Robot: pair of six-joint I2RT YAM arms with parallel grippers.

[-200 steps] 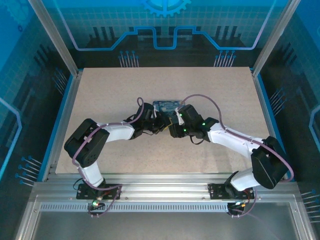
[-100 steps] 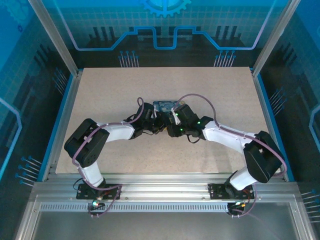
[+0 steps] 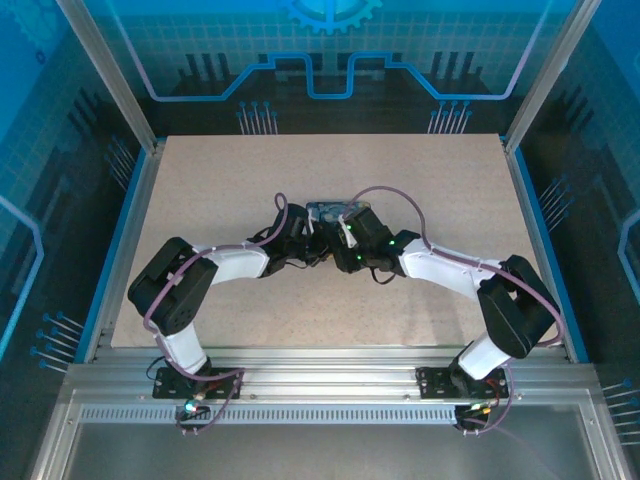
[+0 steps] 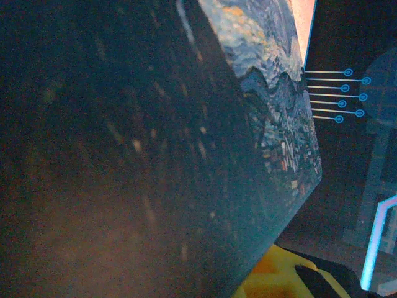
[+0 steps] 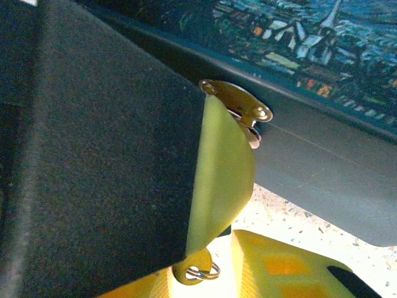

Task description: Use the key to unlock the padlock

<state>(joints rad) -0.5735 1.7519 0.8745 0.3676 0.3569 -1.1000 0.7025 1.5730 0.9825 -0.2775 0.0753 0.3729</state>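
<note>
The dark-blue painted tin (image 3: pixel 333 211) lies mid-table with both grippers meeting at its near side. My right gripper (image 5: pixel 248 248) is closing on the key (image 5: pixel 196 271). Its brass head and small ring poke out below the yellow-edged finger (image 5: pixel 223 174), and its blade is hidden. Just past that finger, a brass riveted plate (image 5: pixel 239 102) sits on the tin's black side. A silvery bit of the padlock (image 5: pixel 253 134) hangs beneath it, mostly covered. In the left wrist view the tin's black side (image 4: pixel 124 161) is pressed close, its painted top against my yellow finger (image 4: pixel 279 276).
The speckled tabletop (image 3: pixel 220 190) lies open beyond the tin. Blue-lit enclosure walls and metal posts (image 3: pixel 110 80) ring the table. A purple cable (image 3: pixel 400 192) loops above the right wrist.
The right arm's elbow has swung left and the wrist has pushed closer to the tin's near side. The left arm and the tin have stayed put.
</note>
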